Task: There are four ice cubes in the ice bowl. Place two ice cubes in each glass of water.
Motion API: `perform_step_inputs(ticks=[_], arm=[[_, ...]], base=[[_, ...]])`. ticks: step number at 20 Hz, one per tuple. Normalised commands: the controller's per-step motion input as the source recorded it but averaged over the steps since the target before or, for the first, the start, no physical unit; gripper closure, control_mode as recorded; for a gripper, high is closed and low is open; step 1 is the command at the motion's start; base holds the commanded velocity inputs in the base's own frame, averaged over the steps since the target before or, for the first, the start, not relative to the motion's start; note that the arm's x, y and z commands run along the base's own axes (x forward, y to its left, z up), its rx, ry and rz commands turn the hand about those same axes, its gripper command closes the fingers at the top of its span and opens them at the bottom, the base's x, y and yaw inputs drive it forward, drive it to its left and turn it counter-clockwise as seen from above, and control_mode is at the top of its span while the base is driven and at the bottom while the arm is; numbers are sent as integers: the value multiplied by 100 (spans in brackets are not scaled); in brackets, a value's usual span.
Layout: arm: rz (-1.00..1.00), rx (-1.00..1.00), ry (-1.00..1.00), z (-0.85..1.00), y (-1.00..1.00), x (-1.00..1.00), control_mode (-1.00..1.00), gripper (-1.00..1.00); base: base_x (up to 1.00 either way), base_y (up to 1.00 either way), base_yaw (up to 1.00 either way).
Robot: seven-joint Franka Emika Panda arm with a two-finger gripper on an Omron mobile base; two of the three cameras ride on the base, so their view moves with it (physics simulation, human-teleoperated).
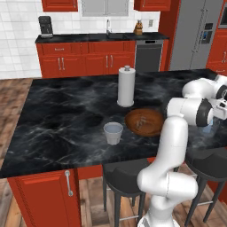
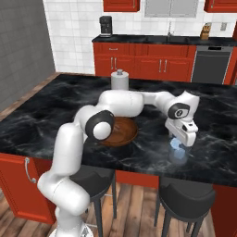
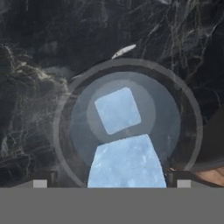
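My gripper (image 2: 180, 140) hangs open right above a glass of water (image 2: 178, 157) at the counter's near right. In the hand view I look straight down into this glass (image 3: 65, 113). One ice cube (image 3: 118, 109) lies at its bottom. A second ice cube (image 3: 127, 162) sits loose between my spread fingertips (image 3: 40, 183), close under the gripper (image 3: 111, 183); it shows below the hand as a pale blue cube (image 2: 175, 144). The ice bowl (image 1: 144, 122) stands mid-counter, and the other glass of water (image 1: 113, 133) stands to its left. What the bowl holds is too faint to tell.
A tall white paper-towel roll (image 1: 126, 86) stands behind the bowl. The black marble island (image 1: 62, 115) ends at a near edge just below the glasses, with dark stools (image 1: 126, 177) under it. My own arm crosses in front of the bowl (image 2: 121, 132).
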Motion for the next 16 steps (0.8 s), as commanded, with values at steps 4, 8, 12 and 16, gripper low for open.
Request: perform_step_inputs(ticks=[4, 8, 12, 16], arm=[[0, 0, 0, 13, -16, 0, -100, -100], [0, 0, 0, 18, -18, 0, -100, -100], [0, 0, 0, 51, 5, 0, -100, -100], [0, -3, 0, 24, 43, -22, -100, -100]], base=[[0, 0, 0], [0, 0, 0], [0, 0, 0], [0, 0, 0]])
